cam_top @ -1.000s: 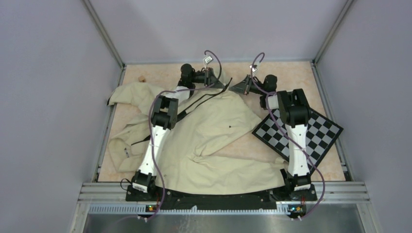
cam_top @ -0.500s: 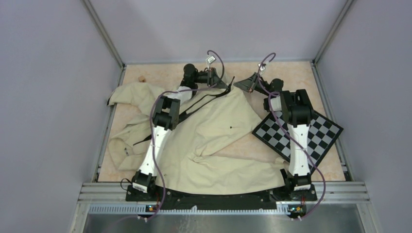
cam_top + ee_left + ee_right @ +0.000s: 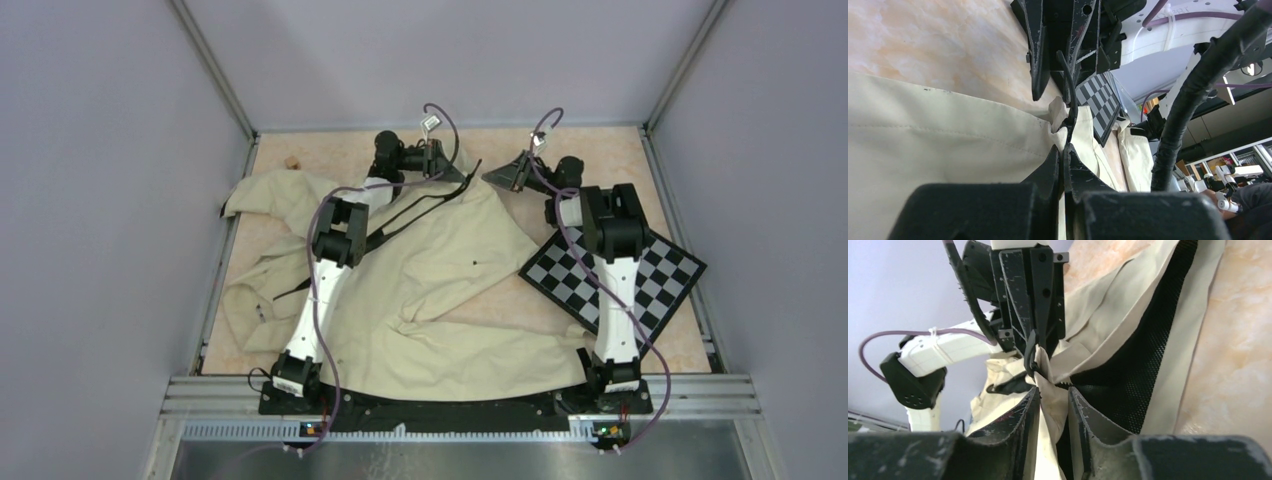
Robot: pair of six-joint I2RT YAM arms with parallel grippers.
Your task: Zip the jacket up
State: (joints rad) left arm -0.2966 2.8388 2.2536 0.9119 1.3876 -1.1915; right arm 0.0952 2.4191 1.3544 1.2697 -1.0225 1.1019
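Note:
The cream jacket [image 3: 440, 290] lies wrinkled across the table, its black zipper strip [image 3: 400, 215] running toward the far middle. My left gripper [image 3: 462, 175] and right gripper [image 3: 490, 178] meet there, tip to tip. In the left wrist view the left gripper [image 3: 1064, 150] is shut on the jacket's front edge, with a black zipper pull [image 3: 1068, 87] just beyond it. In the right wrist view the right gripper [image 3: 1054, 392] is opening around a fold of cream fabric beside the black mesh lining [image 3: 1138, 355]. The zipper slider [image 3: 1030, 360] hangs between the two grippers.
A black-and-white checkerboard [image 3: 650, 275] lies at the right, partly under the right arm. A small brown object [image 3: 292, 160] sits at the far left corner. Grey walls and metal rails [image 3: 225, 260] border the table. A sleeve [image 3: 260, 195] bunches at the left.
The right wrist has shifted a little to the far right, drawing its corner of the jacket with it. The left gripper has barely moved.

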